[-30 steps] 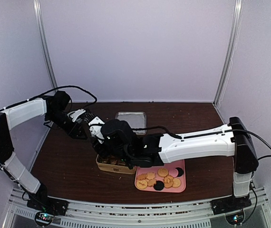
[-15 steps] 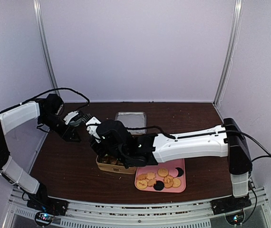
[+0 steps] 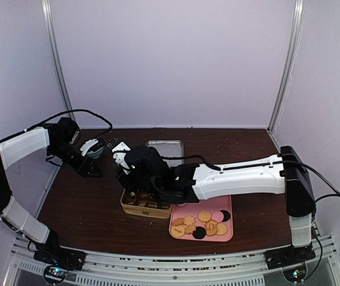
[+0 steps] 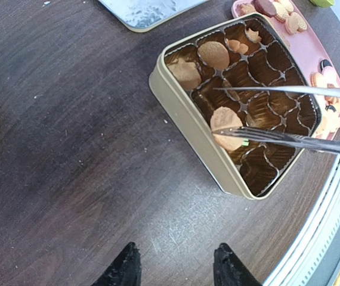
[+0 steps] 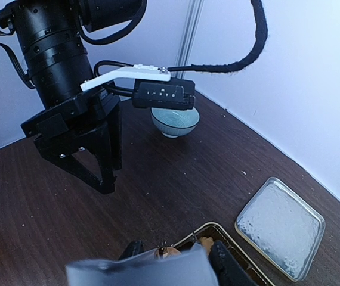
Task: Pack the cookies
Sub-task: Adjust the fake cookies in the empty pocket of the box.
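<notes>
A gold tin [image 4: 188,119] with brown cups holds a few tan cookies [image 4: 213,53]. Metal tongs [image 4: 295,140] reach in from the right and are spread open, with only one arm at a round tan cookie [image 4: 226,128] over the tin's middle cups. My right gripper [image 5: 176,253] is shut on the tongs' blurred grey handle, right above the tin [image 3: 143,210]. My left gripper [image 4: 179,268] hangs open and empty over bare table to the left of the tin, and the top view shows this gripper [image 3: 111,145] well back from the tin. More cookies [image 3: 204,216] lie on the pink tray [image 3: 218,205].
The tin's silver lid [image 3: 164,147] lies flat behind the tin. A pale blue bowl [image 5: 175,122] stands at the far left near the left arm [image 5: 56,53]. The right arm stretches across the table over the pink tray.
The left arm has drawn back to the left, away from the tin. The right gripper with the tongs has shifted slightly farther over the tin.
</notes>
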